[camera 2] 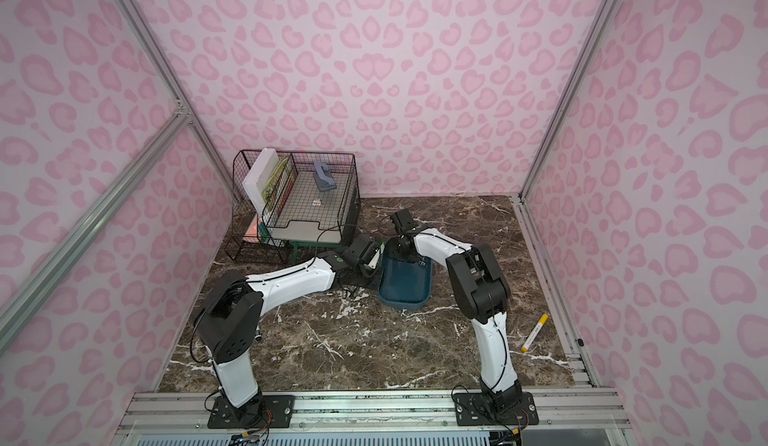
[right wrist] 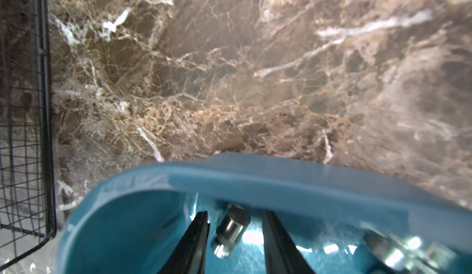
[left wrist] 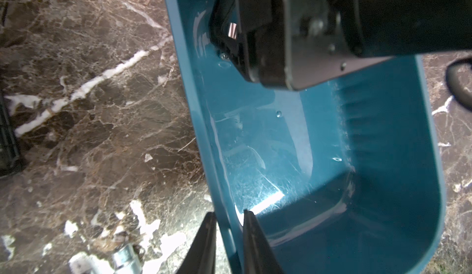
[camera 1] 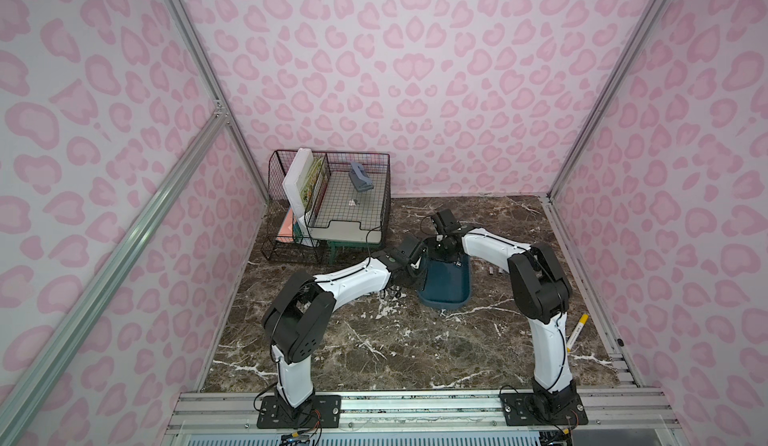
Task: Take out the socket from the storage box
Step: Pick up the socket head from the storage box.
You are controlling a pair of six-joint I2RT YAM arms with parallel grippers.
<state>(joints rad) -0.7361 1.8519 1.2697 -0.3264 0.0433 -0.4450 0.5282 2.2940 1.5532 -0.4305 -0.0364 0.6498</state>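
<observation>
Right wrist view: right claw (right wrist: pixel 235 212), released, straddles a socket (right wrist: pixel 231 230) beside the storage box (right wrist: pixel 281 180) wall, other sockets (right wrist: pixel 393 252) near, while left claw (left wrist: pixel 229 212) clamps its side wall.

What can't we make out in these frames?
Both top views: right arm hides the far end of the storage box.
Right wrist view: metal pieces beside the socket are blurred, cut by the edge; count unclear.
Left wrist view: right arm blocks that end too.
In a top view: bits on the table, too small to name.

Pink leopard-print walls (camera 1: pixel 415 70) framed by aluminium rails (camera 1: pixel 124 248) enclose a dark brown, white-veined marble tabletop (camera 1: pixel 395 348).
</observation>
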